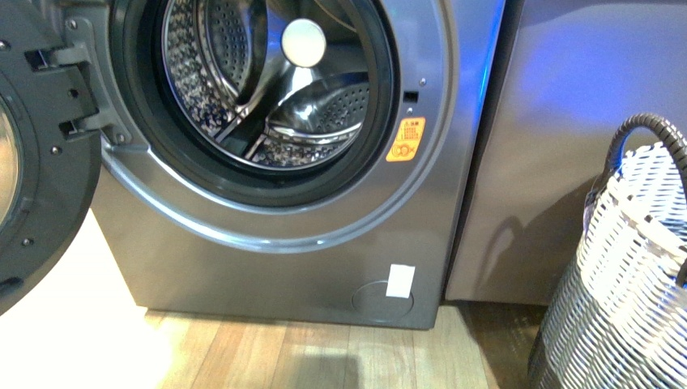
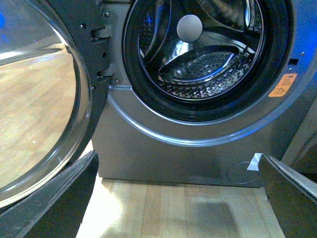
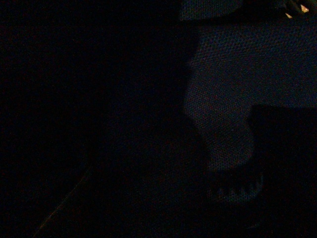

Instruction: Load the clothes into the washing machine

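Nothing has gone into the washing machine (image 1: 283, 267) yet: its perforated steel drum (image 1: 219, 89) looks bare in both lit views, and the clothes appear in neither. Judging by the layout, they may sit in the woven basket (image 1: 624, 267) at the near right, but its inside is not shown, so I cannot tell.

The main risk is the round door (image 1: 40, 162), swung open on its hinges at the left, right beside the left arm's line of approach. A sideways sweep could knock it or push it partly shut across the porthole. A soft garment could also drape over the dark rubber rim and hang out, or slip to the wooden floor (image 1: 267, 356) if it is let go short of the opening.

Neither arm shows in the front view. The left wrist camera looks level at the machine's front from low and near, with the left claw (image 2: 178, 156) spread wide and nothing between its fingers (image 2: 290, 183). The right wrist view is dark, so I cannot tell the right claw's state.
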Robot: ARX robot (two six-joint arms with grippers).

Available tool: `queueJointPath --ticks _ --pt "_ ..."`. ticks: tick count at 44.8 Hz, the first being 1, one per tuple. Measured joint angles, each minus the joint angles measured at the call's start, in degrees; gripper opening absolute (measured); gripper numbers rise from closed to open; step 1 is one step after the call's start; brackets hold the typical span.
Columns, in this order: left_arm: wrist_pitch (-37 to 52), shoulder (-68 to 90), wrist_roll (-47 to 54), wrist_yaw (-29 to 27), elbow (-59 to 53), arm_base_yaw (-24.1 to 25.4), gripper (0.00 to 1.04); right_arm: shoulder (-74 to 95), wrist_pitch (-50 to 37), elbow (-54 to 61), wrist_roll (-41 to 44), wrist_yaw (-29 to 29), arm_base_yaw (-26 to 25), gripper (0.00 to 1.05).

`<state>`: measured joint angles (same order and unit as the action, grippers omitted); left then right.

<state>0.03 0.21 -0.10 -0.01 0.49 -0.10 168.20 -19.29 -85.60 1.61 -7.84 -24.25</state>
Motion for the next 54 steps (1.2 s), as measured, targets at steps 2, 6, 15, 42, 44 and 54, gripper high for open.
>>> queueJointPath --ticks 2,6,15,42,44,54 --pt "0.00 0.00 0.00 0.00 0.00 0.00 0.98 0.15 0.00 0.00 -0.39 0.24 -0.15 0.92" --pt "0.00 0.00 0.02 0.00 0.00 0.00 0.98 0.33 -0.02 0.00 -0.57 0.37 -0.22 0.77" --pt "0.00 0.00 0.00 0.00 0.00 0.00 0.98 0.59 -0.52 0.17 -0.57 0.61 -0.22 0.45" --pt "0.00 0.00 0.02 0.00 0.00 0.00 0.98 -19.17 -14.95 20.98 -0.81 6.36 2.51 0.07" --pt "0.00 0.00 0.02 0.00 0.00 0.00 0.98 -21.86 -16.83 23.71 -0.87 7.08 2.67 0.07" --pt "0.00 0.00 0.02 0.00 0.00 0.00 0.98 -34.99 -24.41 34.58 -1.46 10.21 3.82 0.07"
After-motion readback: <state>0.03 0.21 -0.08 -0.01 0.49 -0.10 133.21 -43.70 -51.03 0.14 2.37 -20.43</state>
